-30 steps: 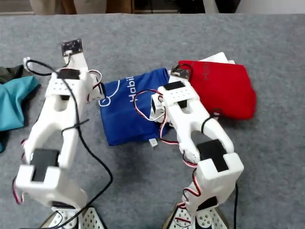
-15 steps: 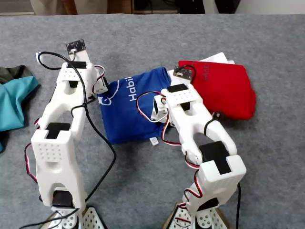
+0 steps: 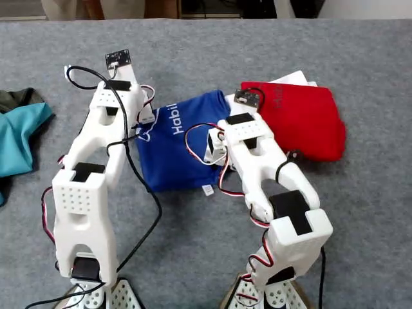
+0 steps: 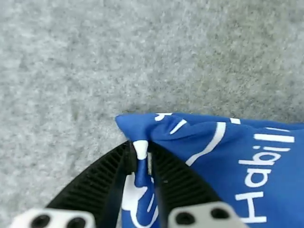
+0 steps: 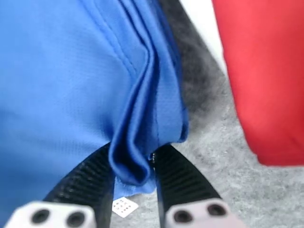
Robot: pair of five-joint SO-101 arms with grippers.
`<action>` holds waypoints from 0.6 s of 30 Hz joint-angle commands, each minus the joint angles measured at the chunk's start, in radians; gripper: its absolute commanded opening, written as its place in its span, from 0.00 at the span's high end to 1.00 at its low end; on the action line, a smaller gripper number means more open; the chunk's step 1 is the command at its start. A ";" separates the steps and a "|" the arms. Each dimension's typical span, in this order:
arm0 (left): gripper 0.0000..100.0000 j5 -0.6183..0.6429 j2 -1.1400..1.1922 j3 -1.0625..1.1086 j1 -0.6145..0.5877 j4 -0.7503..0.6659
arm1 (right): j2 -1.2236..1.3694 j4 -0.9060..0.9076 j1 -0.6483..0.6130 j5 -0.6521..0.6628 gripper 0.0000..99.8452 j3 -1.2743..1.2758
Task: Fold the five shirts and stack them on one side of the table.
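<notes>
obs: the blue shirt point(image 3: 170, 161) lies partly folded on the grey table point(image 3: 360, 219) and is pinched from two sides. the left gripper point(image 4: 141, 154) is clamped on a printed corner of the shirt. a thin ridge of cloth is squeezed between its fingers, and the rest of the corner is spread flat on the table just beyond the fingertips. the right gripper point(image 5: 133, 164) is closed on the opposite edge, where several layers are bunched into a thick fold between its fingers. a small white label point(image 5: 124, 206) is seen close by that gripper. the red shirt point(image 3: 306, 122), folded and resting on a white garment point(image 3: 293, 77), lies just to this gripper's outer side; whether red and blue touch cannot be told. a teal shirt point(image 3: 19, 138) is heaped well apart from the left gripper, on its outer side. judgement on handling: the cloth is taken to be light, soft and limp, with no stiffness of its own. it is therefore expected to sag from any held point and to drag on the felt-like table surface. a thin single layer could be pulled out of the fingers, so bunched or hemmed edges are judged the safer hold. opposite corners or hems should be taken together so the fold is kept square. they should be lifted low so the layers are not shaken open.
</notes>
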 commanded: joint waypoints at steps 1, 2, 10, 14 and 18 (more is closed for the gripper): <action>0.98 0.003 0.002 -0.080 0.002 0.080 | -0.039 0.034 0.027 0.048 1.00 -0.071; 0.98 0.003 -0.005 -0.112 0.003 0.112 | -0.067 0.074 0.027 0.054 1.00 -0.096; 0.98 0.008 0.001 -0.594 0.035 0.430 | -0.357 0.209 0.036 0.166 1.00 -0.300; 0.98 0.008 0.001 -0.819 0.120 0.516 | -0.492 0.209 0.035 0.236 1.00 -0.344; 0.98 0.008 0.001 -0.962 0.161 0.543 | -0.625 0.210 0.044 0.288 1.00 -0.378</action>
